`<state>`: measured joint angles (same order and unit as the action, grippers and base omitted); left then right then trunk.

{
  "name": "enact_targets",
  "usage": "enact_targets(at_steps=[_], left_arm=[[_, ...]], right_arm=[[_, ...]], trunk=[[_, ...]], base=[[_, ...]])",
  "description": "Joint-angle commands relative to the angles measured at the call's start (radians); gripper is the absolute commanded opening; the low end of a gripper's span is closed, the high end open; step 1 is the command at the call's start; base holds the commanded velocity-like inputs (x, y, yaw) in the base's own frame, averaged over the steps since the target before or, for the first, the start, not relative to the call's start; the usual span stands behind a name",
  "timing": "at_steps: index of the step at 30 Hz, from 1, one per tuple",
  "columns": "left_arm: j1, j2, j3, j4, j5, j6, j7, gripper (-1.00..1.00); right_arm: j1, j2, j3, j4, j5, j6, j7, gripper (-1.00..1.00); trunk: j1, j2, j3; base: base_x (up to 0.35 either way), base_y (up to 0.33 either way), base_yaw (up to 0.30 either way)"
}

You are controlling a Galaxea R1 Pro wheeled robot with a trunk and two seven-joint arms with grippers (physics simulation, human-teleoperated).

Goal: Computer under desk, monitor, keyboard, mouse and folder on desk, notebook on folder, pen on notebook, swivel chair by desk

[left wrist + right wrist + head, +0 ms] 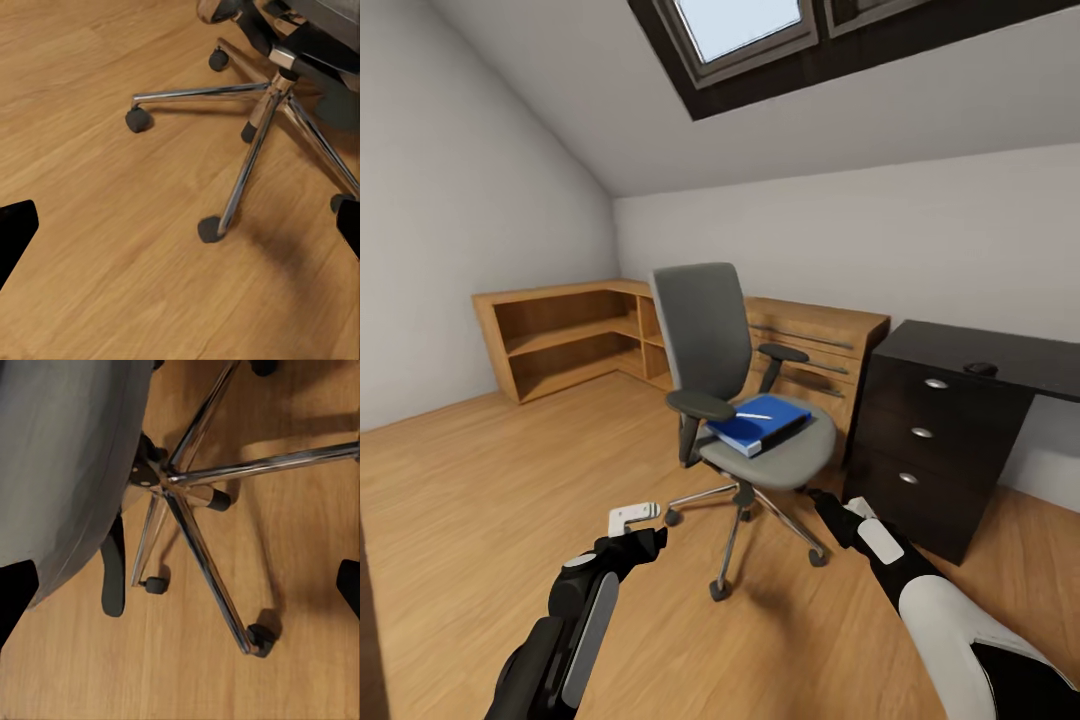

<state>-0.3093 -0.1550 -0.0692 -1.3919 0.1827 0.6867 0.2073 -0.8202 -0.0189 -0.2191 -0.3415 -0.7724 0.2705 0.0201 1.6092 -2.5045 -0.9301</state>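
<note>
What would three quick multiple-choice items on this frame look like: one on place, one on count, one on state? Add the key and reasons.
1. Where does the folder lie?
A. on the seat of the swivel chair
B. on the desk
C. on the floor

2. How many knobs show on the desk's drawer unit?
A. one
B. three
C. five

3. What is the state of the left gripper and the right gripper?
A. left holds the folder
B. right grips an armrest
C. both hold nothing

Key: 1 A, the head view has the blue folder flat on the grey seat. 2 B, three pale knobs run down the dark drawer fronts. 3 C, both wrist views have the fingertips wide apart at the picture's edges with only floor and chair base between them.
</note>
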Motion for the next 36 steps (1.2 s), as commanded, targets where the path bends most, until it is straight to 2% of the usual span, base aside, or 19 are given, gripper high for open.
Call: enact_targets(at_steps=[1, 8, 28, 36], left_arm=[[-0.001, 0.000, -0.001, -0.001, 0.011, 0.004, 0.008, 1.00], [-0.001, 0.000, -0.001, -0.001, 0.011, 0.004, 0.008, 1.00], [-0.001, 0.000, -0.001, -0.001, 0.011, 0.004, 0.006, 1.00], [-0.001, 0.000, -0.001, -0.001, 0.011, 0.004, 0.007, 1.00]], right_arm=[[0.000, 0.000, -0.006, -0.001, -0.002, 0.006, 0.002, 1.00], [0.000, 0.001, -0.006, -0.001, -0.002, 0.006, 0.002, 1.00], [0.000, 0.001, -0.005, -0.001, -0.002, 0.006, 0.002, 1.00], [0.000, 0.001, -0.004, -0.002, -0.002, 0.006, 0.000, 1.00]], trunk=[[0.000, 0.000, -0.001], [0.000, 0.000, -0.001], [0.000, 0.000, -0.001], [0.000, 0.000, -0.001]], base=[[0.291, -0.067, -0.025], [0.234, -0.057, -0.008], [0.060, -0.004, 0.026], [0.259, -0.042, 0.000]])
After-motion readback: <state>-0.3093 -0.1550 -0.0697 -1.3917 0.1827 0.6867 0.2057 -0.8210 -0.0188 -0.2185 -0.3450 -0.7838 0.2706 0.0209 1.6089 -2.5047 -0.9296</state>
